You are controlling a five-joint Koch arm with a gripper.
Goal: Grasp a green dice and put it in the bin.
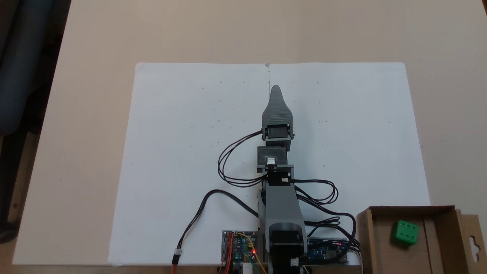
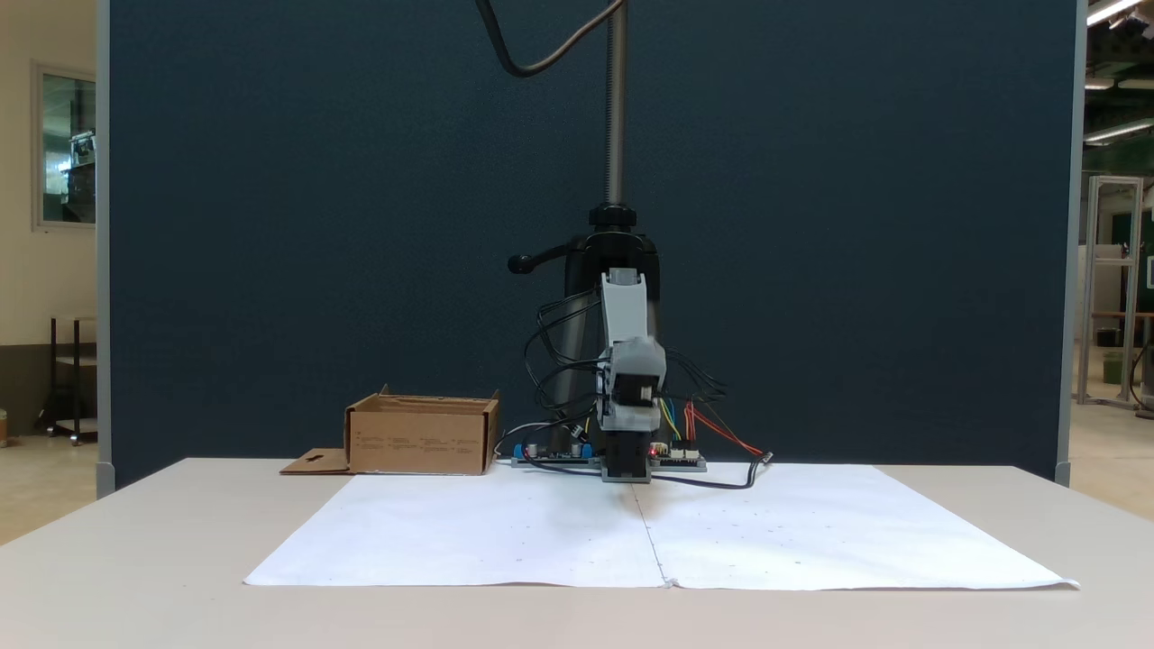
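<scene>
The green dice (image 1: 405, 232) lies inside the bin (image 1: 380, 243), a shallow brown cardboard box at the lower right of a fixed view from above. In a fixed view from the front, the bin (image 2: 419, 442) stands left of the arm's base and its walls hide the dice. My gripper (image 1: 276, 89) points away from the base over the middle of the white paper, far from the bin and holding nothing that I can see. Seen end-on from the front, the gripper (image 2: 631, 406) is blurred. Its jaws are stacked from above, so only one tip shows.
White paper sheets (image 1: 190, 152) cover the tan table (image 1: 95, 38). Circuit boards (image 1: 239, 247) and loose black cables (image 1: 228, 163) sit around the arm's base. The bin's flap (image 1: 473, 239) with a hang-hole lies flat beside it. A dark panel (image 2: 270, 225) and a stand pole (image 2: 616, 99) rise behind the table.
</scene>
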